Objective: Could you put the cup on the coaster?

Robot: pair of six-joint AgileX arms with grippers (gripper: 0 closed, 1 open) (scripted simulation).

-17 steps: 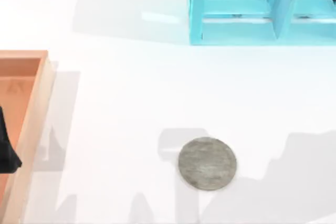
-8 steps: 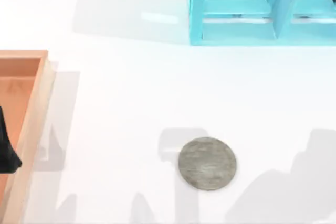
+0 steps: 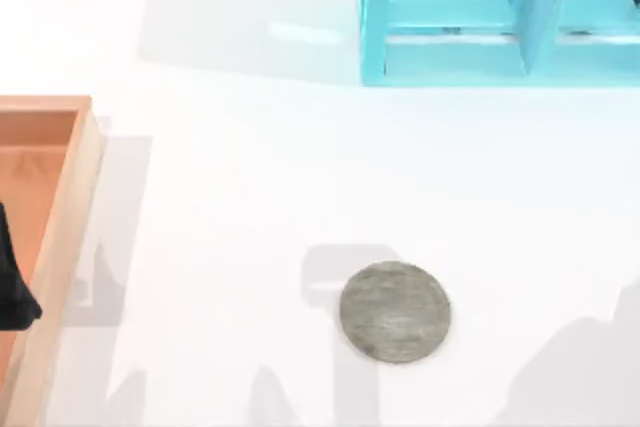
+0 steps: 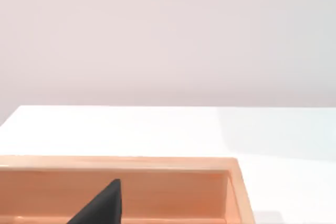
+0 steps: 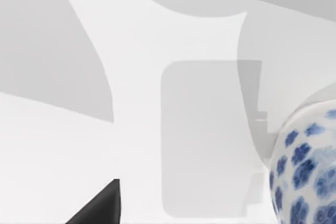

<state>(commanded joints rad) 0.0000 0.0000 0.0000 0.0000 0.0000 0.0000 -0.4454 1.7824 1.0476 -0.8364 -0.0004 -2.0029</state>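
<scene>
Rendered simulation tabletop, plain white table; blank wall, wooden tray, turquoise shelf

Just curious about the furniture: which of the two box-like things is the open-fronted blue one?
The turquoise shelf at the table's far edge; the other, a wooden tray, sits left.

Top view: overhead, facing straight down on the white table, taking in the coaster, a wooden tray at left and a blue shelf unit at the far edge. Left wrist view: low, near-level, close over that tray, facing the wall. Right wrist view: close above the table, beside the cup.
</scene>
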